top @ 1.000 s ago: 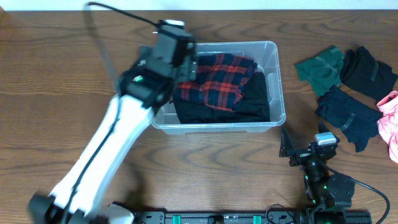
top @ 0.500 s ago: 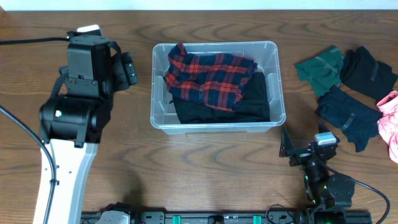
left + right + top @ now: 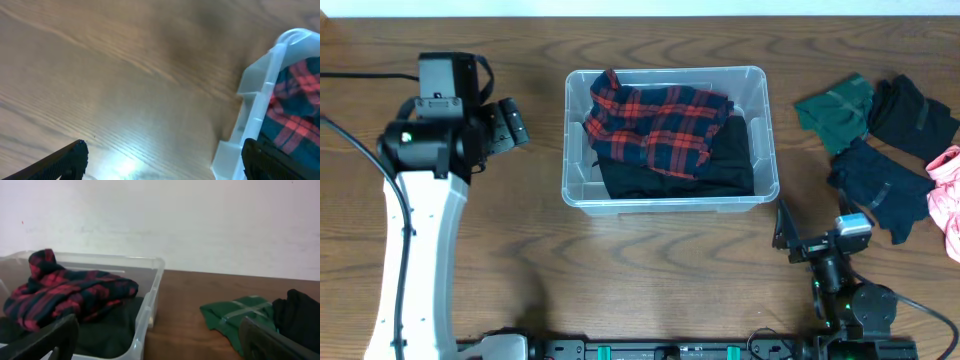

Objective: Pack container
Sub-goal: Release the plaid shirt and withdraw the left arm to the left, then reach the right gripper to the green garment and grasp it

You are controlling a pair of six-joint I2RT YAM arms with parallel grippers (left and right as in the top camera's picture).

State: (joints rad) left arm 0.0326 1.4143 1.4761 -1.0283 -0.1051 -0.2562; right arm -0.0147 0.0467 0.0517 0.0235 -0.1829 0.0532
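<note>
The clear plastic container (image 3: 760,80) stands at the table's middle back, holding a red and blue plaid garment (image 3: 660,122) on top of a black garment (image 3: 720,165). It also shows in the left wrist view (image 3: 257,100) and in the right wrist view (image 3: 150,307). My left gripper (image 3: 508,128) is open and empty, to the left of the container and apart from it. My right gripper (image 3: 798,238) is open and empty near the front edge, right of the container.
To the right of the container lie a green garment (image 3: 835,110), a black garment (image 3: 912,115), a dark navy garment (image 3: 880,185) and a pink garment (image 3: 948,175) at the right edge. A black cable (image 3: 355,75) runs from the left arm.
My left arm has swung away from over the container to its left, empty, leaving the plaid garment in the container. The right gripper has shifted slightly.
</note>
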